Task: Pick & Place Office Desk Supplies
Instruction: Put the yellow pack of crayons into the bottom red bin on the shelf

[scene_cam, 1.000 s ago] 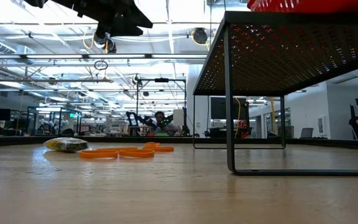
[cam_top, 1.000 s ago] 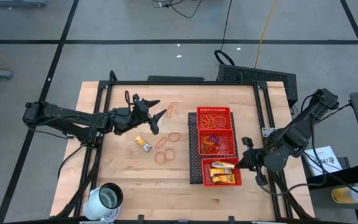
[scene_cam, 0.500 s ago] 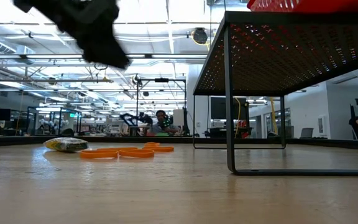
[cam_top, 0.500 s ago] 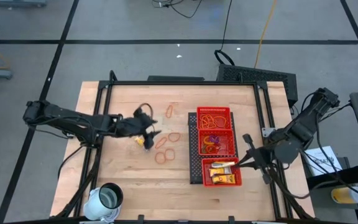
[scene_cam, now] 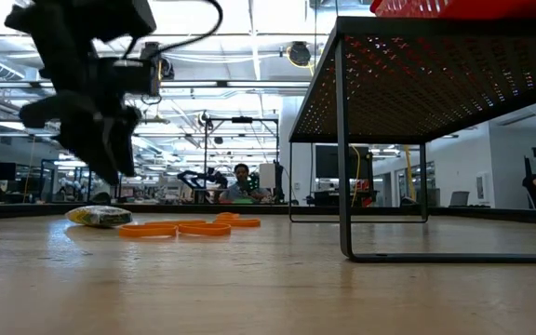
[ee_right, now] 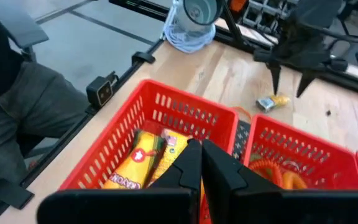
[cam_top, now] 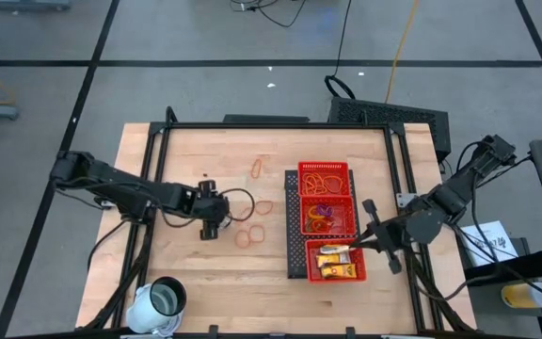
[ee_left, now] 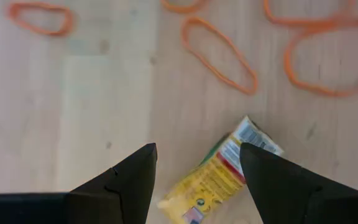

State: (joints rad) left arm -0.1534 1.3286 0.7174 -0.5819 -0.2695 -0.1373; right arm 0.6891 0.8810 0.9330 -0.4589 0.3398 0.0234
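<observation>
A yellow packet (ee_left: 219, 180) lies flat on the wooden table, with several orange rubber bands (ee_left: 219, 53) beside it. My left gripper (ee_left: 197, 148) hangs open just above the packet, pointing down, one finger on each side and clear of it; from above the gripper (cam_top: 210, 224) hides the packet. The low view shows the packet (scene_cam: 99, 216) on the table below the gripper (scene_cam: 105, 163). My right gripper (ee_right: 201, 146) is shut and empty above the near compartment of the red tray (cam_top: 301, 221).
The tray's near compartment holds yellow packets (ee_right: 143, 163), its middle one small coloured pieces (cam_top: 323, 217), its far one rubber bands (cam_top: 323, 177). More rubber bands (cam_top: 249, 235) lie between my left gripper and the tray. A white cup (cam_top: 163, 299) stands at the near left corner.
My left gripper has come down and toward the table's near edge. It has tipped from nearly level to pointing down and now stands over the yellow packet, staying open. The packet and rubber bands have not moved.
</observation>
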